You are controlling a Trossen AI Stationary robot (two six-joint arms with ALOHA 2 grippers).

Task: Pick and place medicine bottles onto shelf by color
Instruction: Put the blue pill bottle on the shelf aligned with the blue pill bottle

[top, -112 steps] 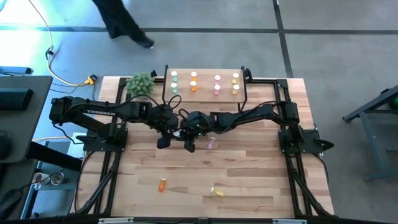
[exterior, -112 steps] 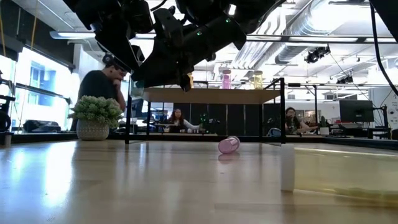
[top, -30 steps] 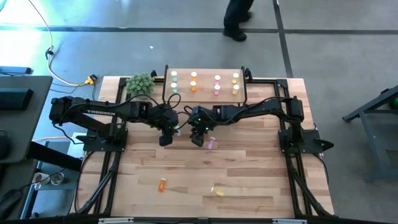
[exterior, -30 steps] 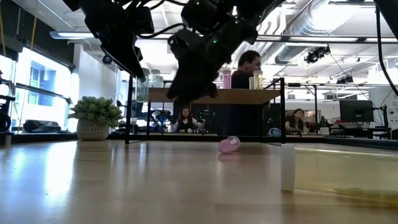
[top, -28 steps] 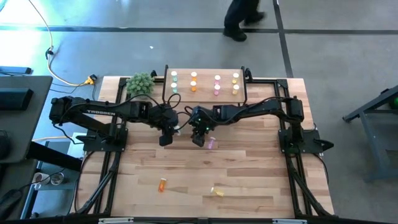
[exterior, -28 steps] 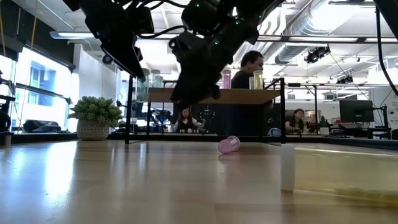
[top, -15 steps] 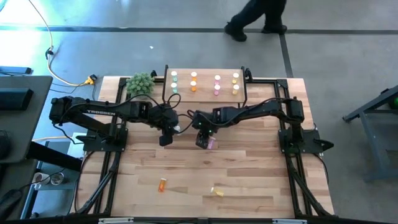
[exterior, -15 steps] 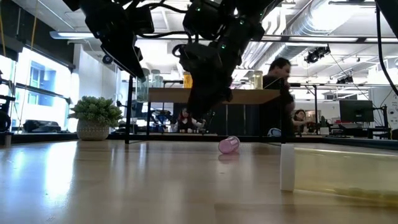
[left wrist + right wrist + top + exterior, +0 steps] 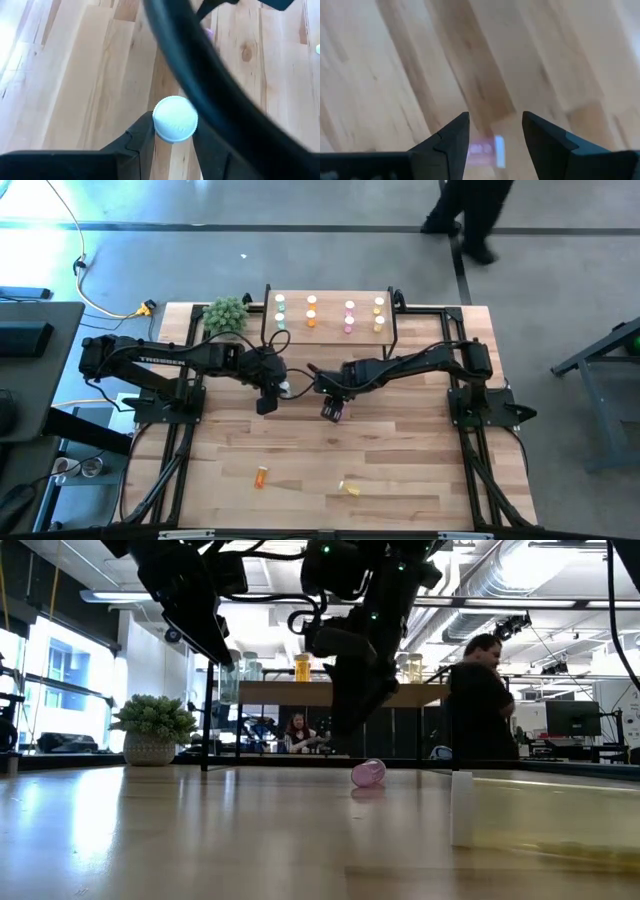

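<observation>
Eight capped bottles (image 9: 311, 303) stand sorted on the shelf (image 9: 330, 326). A pink bottle (image 9: 367, 773) lies on its side mid-desk, while orange (image 9: 261, 476) and yellow (image 9: 350, 488) bottles lie nearer the front.

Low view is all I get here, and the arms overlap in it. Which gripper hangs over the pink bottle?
Observer: The right gripper. From above, it sits right over the pink bottle.
Operator: Is it open?
Observer: Yes. Its wrist view shows the fingers apart, with the bottle lying beyond the gap, not gripped.
Operator: And the left one?
Observer: The left gripper is shut on a second bottle. Its white cap shows, and so does its pale green body.
</observation>
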